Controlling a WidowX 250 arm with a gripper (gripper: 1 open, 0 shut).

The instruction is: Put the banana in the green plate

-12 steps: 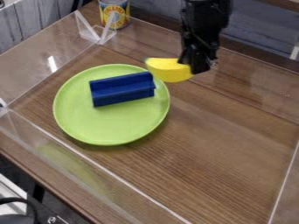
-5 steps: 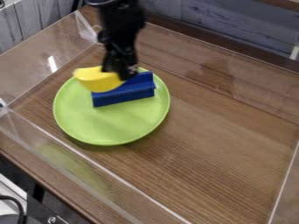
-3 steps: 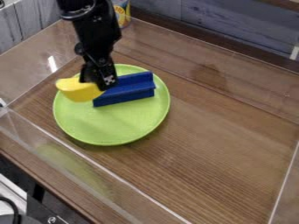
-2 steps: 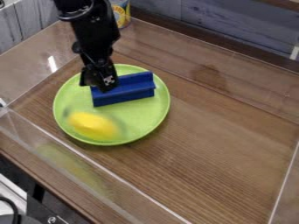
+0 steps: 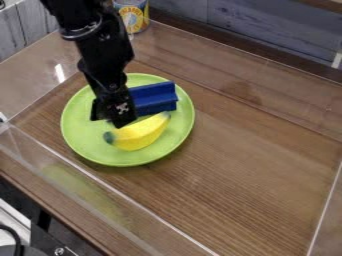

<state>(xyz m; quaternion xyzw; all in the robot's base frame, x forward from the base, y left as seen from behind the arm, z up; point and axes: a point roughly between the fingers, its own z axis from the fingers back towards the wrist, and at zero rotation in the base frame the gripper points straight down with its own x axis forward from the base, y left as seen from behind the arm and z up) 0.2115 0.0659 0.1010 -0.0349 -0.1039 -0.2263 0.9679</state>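
The banana (image 5: 144,130), yellow and curved, lies loose inside the green plate (image 5: 83,140), in its front half. Just behind it, a blue block (image 5: 156,95) rests on the same plate. My gripper (image 5: 115,108) points down over the plate's left-middle, right beside the banana's left end and the block's left end. Its jaws are open and hold nothing. The arm hides part of the plate's back-left rim.
A yellow can (image 5: 130,15) stands at the back, behind the arm. Clear acrylic walls (image 5: 34,170) ring the wooden table top (image 5: 254,150). Bare wood stretches to the right of the plate.
The gripper carried the banana leftward over the plate and let go of it. The banana dropped onto the plate and now lies in front of the blue block. The gripper sank slightly toward the camera.
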